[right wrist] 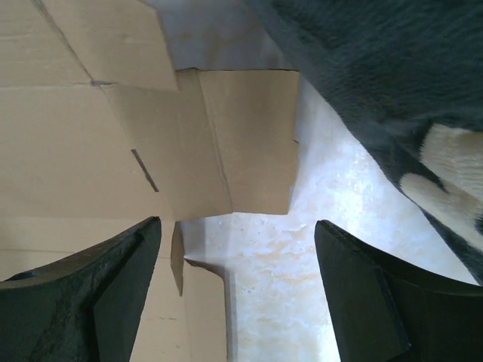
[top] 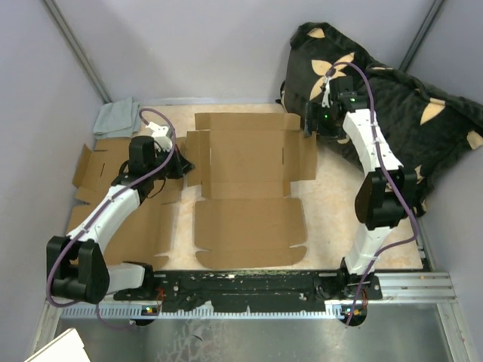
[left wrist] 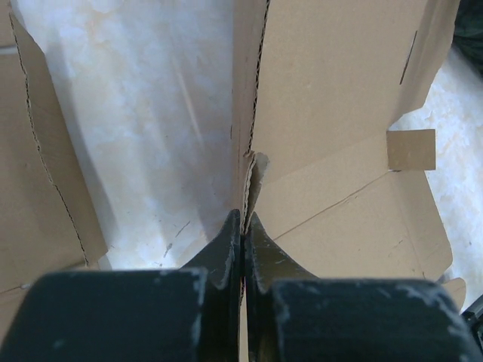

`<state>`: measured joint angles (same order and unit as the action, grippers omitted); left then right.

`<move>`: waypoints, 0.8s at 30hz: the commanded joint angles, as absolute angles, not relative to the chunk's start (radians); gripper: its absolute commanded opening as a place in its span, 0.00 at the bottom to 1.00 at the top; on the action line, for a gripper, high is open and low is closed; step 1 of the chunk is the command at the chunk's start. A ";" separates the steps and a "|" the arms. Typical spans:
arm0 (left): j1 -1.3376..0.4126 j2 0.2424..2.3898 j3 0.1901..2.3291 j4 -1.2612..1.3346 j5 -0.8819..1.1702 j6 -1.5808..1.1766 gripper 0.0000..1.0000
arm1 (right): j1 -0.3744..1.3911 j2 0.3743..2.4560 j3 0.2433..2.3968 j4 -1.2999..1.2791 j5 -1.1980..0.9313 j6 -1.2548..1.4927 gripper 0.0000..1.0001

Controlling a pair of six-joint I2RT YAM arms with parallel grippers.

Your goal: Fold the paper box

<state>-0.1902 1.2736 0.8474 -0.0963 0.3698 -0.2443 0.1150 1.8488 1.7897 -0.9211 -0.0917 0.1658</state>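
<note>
A flat, unfolded cardboard box point(top: 245, 181) lies at the middle of the worktop point(top: 332, 204), its flaps spread out. The left gripper point(left wrist: 242, 219) sits at the box's left edge, its fingers point(left wrist: 223, 249) pressed together on the thin edge of a side flap, which stands raised between them. The right gripper point(right wrist: 238, 224) hangs over the box's far right corner flap, with its fingers point(right wrist: 121, 271) spread wide and nothing between them. A second sheet of cardboard point(top: 90, 170) lies along the worktop's left edge. A grey cloth point(top: 117, 118) sits in the far left corner. A dark cushion point(top: 400, 113) with pale leaf shapes fills the far right corner.
</note>
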 commanded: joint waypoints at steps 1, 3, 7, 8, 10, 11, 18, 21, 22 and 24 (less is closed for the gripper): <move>-0.193 1.226 0.816 -0.024 0.396 -0.201 0.00 | 0.118 1.826 1.799 -0.877 -0.205 0.100 0.82; -0.193 1.214 0.811 -0.026 0.386 -0.198 0.00 | 0.118 1.817 1.728 -0.800 -0.222 0.111 0.81; -0.193 1.198 0.805 -0.014 0.363 -0.191 0.00 | 0.119 1.734 1.450 -0.500 -0.251 0.177 0.80; -0.193 1.197 0.805 -0.013 0.361 -0.191 0.00 | 0.119 1.710 1.389 -0.425 -0.270 0.188 0.80; -0.193 1.192 0.806 -0.013 0.359 -0.189 0.00 | 0.123 1.685 1.307 -0.317 -0.282 0.196 0.80; -0.193 1.187 0.806 -0.013 0.356 -0.189 0.00 | 0.124 1.679 1.275 -0.260 -0.286 0.194 0.80; -0.193 1.123 0.760 0.038 0.319 -0.175 0.00 | 0.124 1.687 1.167 -0.114 -0.212 0.202 0.79; -0.193 1.103 0.748 0.049 0.300 -0.171 0.00 | 0.124 1.674 1.115 -0.070 -0.143 0.208 0.79; -0.193 1.097 0.745 0.049 0.296 -0.169 0.00 | 0.124 1.669 1.095 -0.045 -0.118 0.210 0.79; -0.193 1.088 0.737 0.052 0.288 -0.169 0.00 | 0.122 1.662 1.041 0.036 -0.089 0.211 0.81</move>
